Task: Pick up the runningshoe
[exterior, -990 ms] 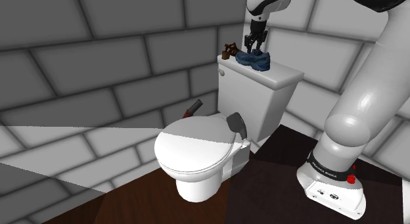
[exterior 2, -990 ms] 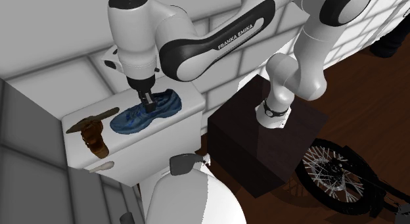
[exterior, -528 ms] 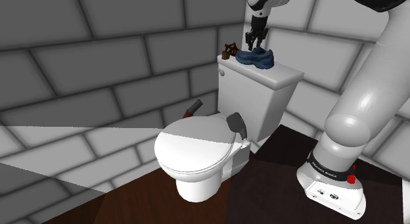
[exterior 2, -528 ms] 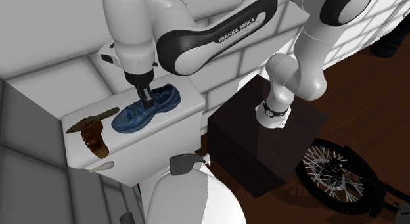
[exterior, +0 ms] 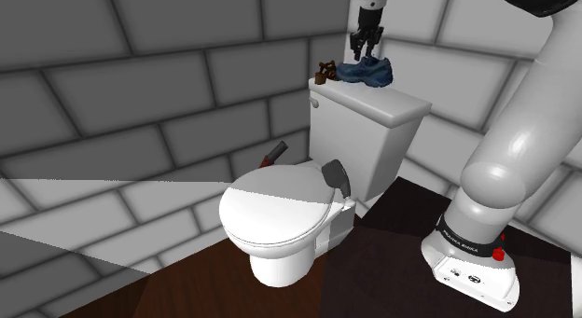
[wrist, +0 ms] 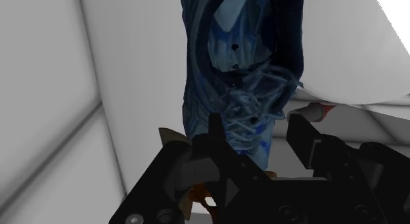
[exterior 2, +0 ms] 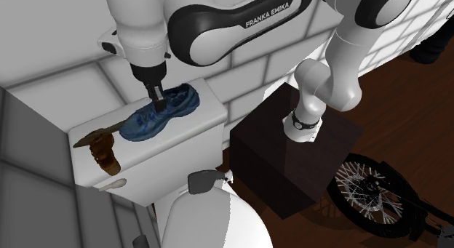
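Observation:
A blue running shoe (exterior: pixel 371 72) hangs just above the white toilet tank lid (exterior: pixel 378 103), tilted, with its toe end lowest. My black gripper (exterior: pixel 362 48) comes down from above and is shut on the shoe's laced middle. In the second exterior view the shoe (exterior 2: pixel 160 114) hangs slanted under the gripper (exterior 2: pixel 156 101), over the lid (exterior 2: pixel 206 108). In the wrist view the shoe (wrist: pixel 236 71) is clasped between the two fingers of the gripper (wrist: pixel 256 127).
A brown figurine-like object (exterior: pixel 325 72) stands on the lid's end, close beside the shoe, also seen as the brown object (exterior 2: pixel 105 152). Below is the toilet bowl (exterior: pixel 280 209) with a dark object (exterior: pixel 336 174) on its seat. The dark stand (exterior 2: pixel 295 159) and a bicycle wheel (exterior 2: pixel 371 199) lie to the second exterior view's right.
The gripper has risen with the shoe clasped in it. The shoe has come up off the tank lid and now tilts, where it lay flat before.

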Available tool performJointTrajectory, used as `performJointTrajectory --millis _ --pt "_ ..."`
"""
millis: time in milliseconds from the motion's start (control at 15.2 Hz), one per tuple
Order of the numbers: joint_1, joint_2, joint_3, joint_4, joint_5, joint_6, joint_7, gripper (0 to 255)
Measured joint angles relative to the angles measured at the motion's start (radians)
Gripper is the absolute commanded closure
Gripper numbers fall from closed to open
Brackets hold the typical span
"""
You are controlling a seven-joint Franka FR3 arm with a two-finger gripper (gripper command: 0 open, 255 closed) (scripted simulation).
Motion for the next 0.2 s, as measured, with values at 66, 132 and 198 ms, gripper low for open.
performJointTrajectory --millis 66,132,198 --pt "-0.001 0.006 -0.001 0.019 0.003 -0.014 -0.004 255" --pt "-0.001 0.005 -0.001 0.033 0.003 -0.028 -0.005 255" --pt "-0.001 0.006 -0.001 0.042 0.004 -0.036 -0.006 255"
